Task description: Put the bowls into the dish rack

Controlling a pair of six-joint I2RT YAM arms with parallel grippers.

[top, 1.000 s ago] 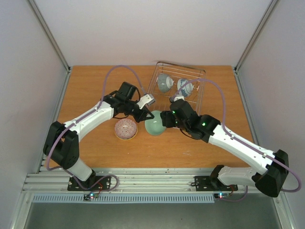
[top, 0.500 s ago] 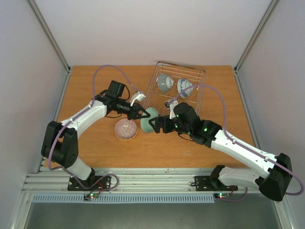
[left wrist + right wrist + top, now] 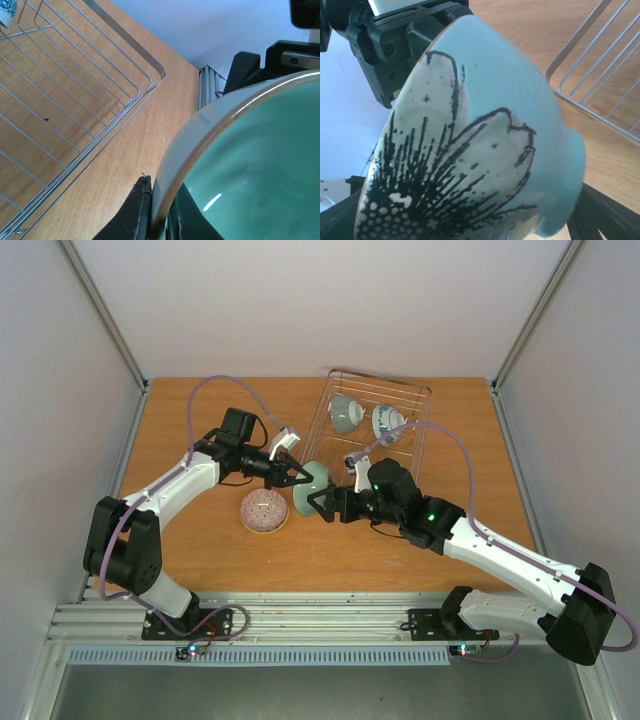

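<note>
Two grippers meet at the pale green bowl (image 3: 312,490), held in the air just beside the near corner of the dish rack (image 3: 385,381). The left gripper (image 3: 297,477) pinches its rim, and the right gripper (image 3: 322,505) is spread wide around its base. If the left releases before the right closes, the bowl may fall on the table (image 3: 200,420).

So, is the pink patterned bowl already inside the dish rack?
No, the pink patterned bowl stands on the table, outside the dish rack.
</note>
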